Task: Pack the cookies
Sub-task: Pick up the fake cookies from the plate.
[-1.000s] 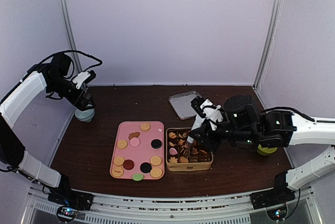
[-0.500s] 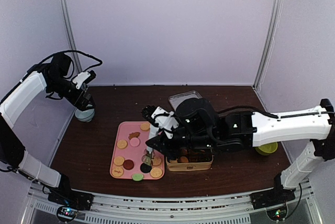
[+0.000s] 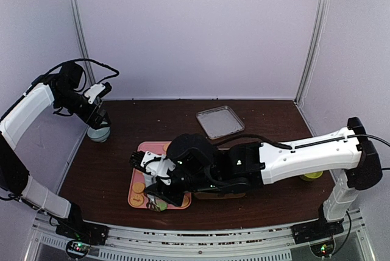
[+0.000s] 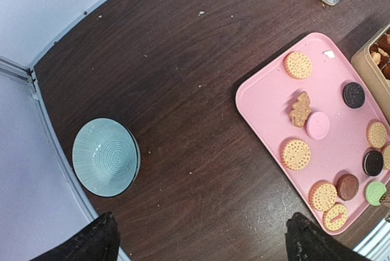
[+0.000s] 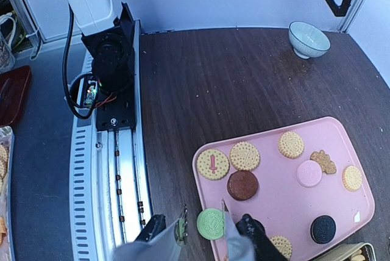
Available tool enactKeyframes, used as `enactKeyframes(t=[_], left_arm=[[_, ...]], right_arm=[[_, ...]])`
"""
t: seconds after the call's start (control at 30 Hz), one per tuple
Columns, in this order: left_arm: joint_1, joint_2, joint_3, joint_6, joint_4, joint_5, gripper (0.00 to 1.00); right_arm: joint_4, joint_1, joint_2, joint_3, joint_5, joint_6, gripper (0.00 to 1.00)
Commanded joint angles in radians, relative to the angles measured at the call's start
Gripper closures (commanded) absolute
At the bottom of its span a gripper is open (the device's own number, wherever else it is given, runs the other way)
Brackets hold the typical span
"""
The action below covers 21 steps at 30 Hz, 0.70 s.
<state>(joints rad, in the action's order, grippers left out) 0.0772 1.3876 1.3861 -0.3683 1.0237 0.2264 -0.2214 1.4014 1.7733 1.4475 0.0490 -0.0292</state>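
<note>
Several cookies (image 4: 297, 154) lie on the pink tray (image 4: 268, 102): tan rounds, black ones, a pink one, a brown one (image 5: 242, 185). A green cookie (image 5: 211, 223) rests on the tray's near rim (image 5: 201, 182), half over the table. My right gripper (image 5: 204, 212) hangs high over it, part open, one finger on each side of it. From above, the right gripper (image 3: 159, 203) is at the tray's near left corner, and its arm hides most of the gold tin (image 3: 210, 196). My left gripper (image 4: 204, 239) is wide open and holds nothing, high over the bowl (image 3: 99, 133).
A clear lid (image 3: 220, 121) lies behind the tin. The grey-green bowl (image 4: 105, 157) stands at the table's far left. A yellow-green round object (image 3: 312, 175) sits far right. The metal rail (image 5: 116, 151) and an arm base (image 5: 109, 47) run along the near edge.
My right arm has swung left from the tin, across the tray, to its near left corner, and its jaws have widened a little. The left arm has not moved.
</note>
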Motion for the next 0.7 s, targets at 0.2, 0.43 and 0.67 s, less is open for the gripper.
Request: enactKeyframes(t=[0.2,0.43,0.67], left_arm=[[-0.008,-0.007,0.005,-0.011,0.006,-0.001,0.02],[-0.009,-0.009,0.013,-0.012,0.013,-0.007,0.02],[-0.008,-0.011,0.006,-0.010,0.013,-0.005,0.02]], right_arm=[[-0.011,0.016,0.045,0.043,-0.025,-0.062,0.60],[-0.013,0.027,0.071,0.051,-0.024,-0.081,0.61],[-0.001,0.038,0.098,0.071,-0.134,-0.103,0.67]])
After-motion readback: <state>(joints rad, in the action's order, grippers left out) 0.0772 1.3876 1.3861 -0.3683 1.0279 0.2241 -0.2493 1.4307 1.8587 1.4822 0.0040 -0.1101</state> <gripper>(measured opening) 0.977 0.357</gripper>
